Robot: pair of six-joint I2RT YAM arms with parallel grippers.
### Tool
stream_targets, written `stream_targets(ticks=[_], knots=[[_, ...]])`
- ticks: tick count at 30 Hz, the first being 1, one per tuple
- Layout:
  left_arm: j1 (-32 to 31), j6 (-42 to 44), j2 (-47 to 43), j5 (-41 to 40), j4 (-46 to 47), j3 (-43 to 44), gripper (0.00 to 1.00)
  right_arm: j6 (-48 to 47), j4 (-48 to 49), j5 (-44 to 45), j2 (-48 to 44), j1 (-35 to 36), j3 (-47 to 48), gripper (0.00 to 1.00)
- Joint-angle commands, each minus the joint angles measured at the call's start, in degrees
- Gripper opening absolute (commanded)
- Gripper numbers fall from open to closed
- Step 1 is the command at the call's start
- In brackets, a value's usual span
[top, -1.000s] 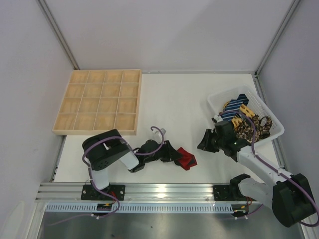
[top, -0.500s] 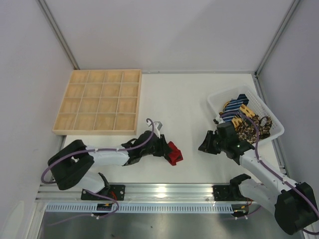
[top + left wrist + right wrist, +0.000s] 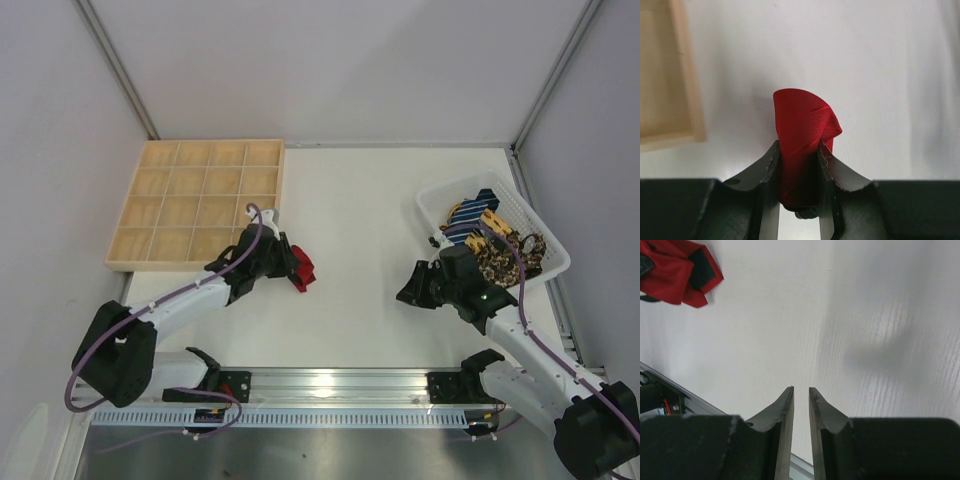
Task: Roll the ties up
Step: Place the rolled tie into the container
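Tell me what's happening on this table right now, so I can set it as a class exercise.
The left gripper is shut on a rolled red tie, holding it just off the near right corner of the wooden compartment tray. The right gripper holds nothing; its jaws stand nearly together above bare table, beside the white basket. The basket holds the other ties, striped, yellow and speckled, all in a heap and not yet rolled.
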Motion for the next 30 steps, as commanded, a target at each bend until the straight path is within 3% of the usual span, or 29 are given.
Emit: stream_targets(ticks=[1, 10, 16, 30], knots=[[5.5, 4.79, -0.83, 1.25, -1.8, 3.38, 0.0, -1.7, -0.24, -1.74, -1.11, 0.27, 2.47, 0.23], [14.75, 8.83, 0.31, 1.96, -2.41, 7.08, 0.0, -2.23, 0.55, -2.71, -1.37, 1.14, 2.12, 0.23], [20.99, 9.54, 0.66, 2.31, -0.67, 5.15, 0.01, -1.96, 0.9, -2.97, -1.37, 1.67, 2.12, 0.23], [21.0, 9.1, 4.0, -6.21, 6.46, -0.48, 0.01, -2.58, 0.28, -3.15, -1.63, 1.94, 2.38, 0.23]])
